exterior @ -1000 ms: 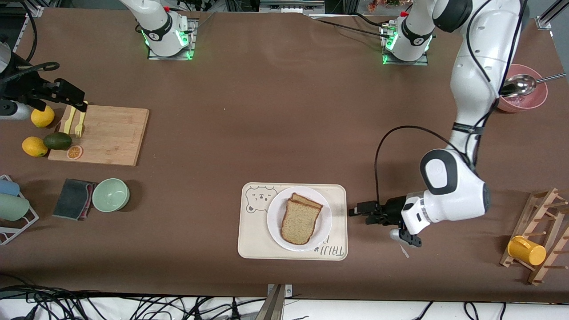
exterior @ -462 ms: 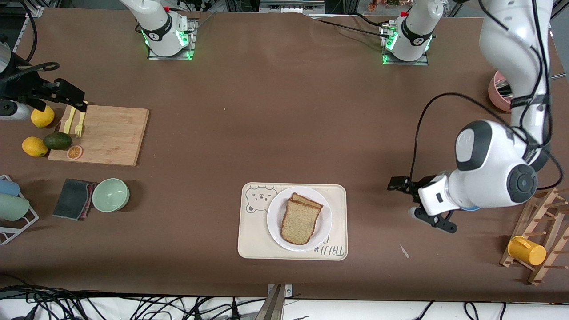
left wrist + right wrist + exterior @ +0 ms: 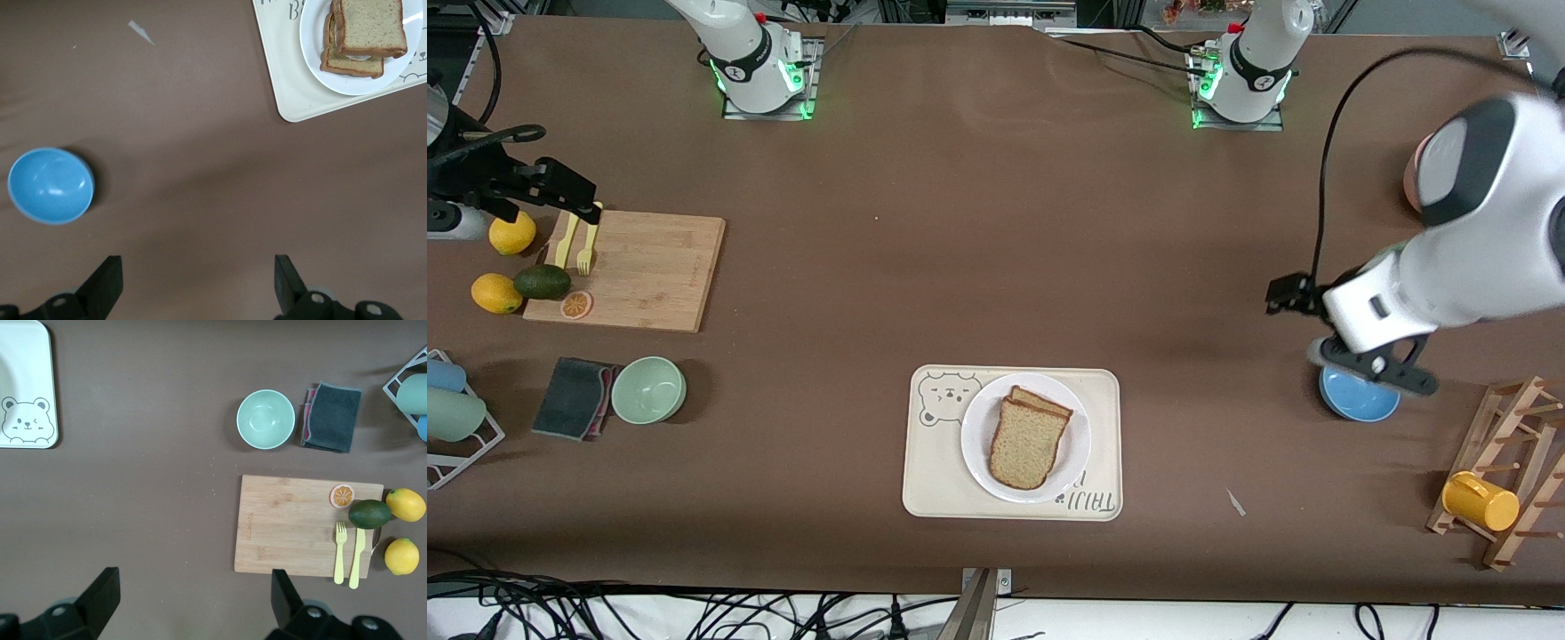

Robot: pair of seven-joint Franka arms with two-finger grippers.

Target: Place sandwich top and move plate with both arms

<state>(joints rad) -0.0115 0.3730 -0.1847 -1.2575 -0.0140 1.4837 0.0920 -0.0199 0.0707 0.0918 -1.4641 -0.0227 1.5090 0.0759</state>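
Note:
The sandwich top (image 3: 1027, 444), a light brown slice, lies on another slice on the white plate (image 3: 1080, 418). The plate sits on a cream bear-printed tray (image 3: 927, 484). The left wrist view shows the sandwich top (image 3: 370, 25) on the plate (image 3: 311, 33). My left gripper (image 3: 1378, 370) hangs open and empty high over the table toward the left arm's end, above a blue bowl (image 3: 1360, 405); its fingers (image 3: 107, 283) stand wide apart. My right gripper (image 3: 560, 189) waits open and empty over the cutting board's (image 3: 640, 271) end; the left gripper (image 3: 198, 287) and right gripper (image 3: 193, 603) show only bare table between their fingers.
At the cutting board's edge lie lemons (image 3: 496, 293) and an avocado (image 3: 543, 282), on it a yellow fork and knife (image 3: 576, 240). A green bowl (image 3: 648, 389) and dark cloth (image 3: 574, 397) sit nearer the camera. A wooden rack with a yellow cup (image 3: 1480, 500) stands at the left arm's end.
The left arm has pulled away from beside the tray, rising toward its own end of the table and uncovering the blue bowl. The sandwich, plate and right arm have not moved.

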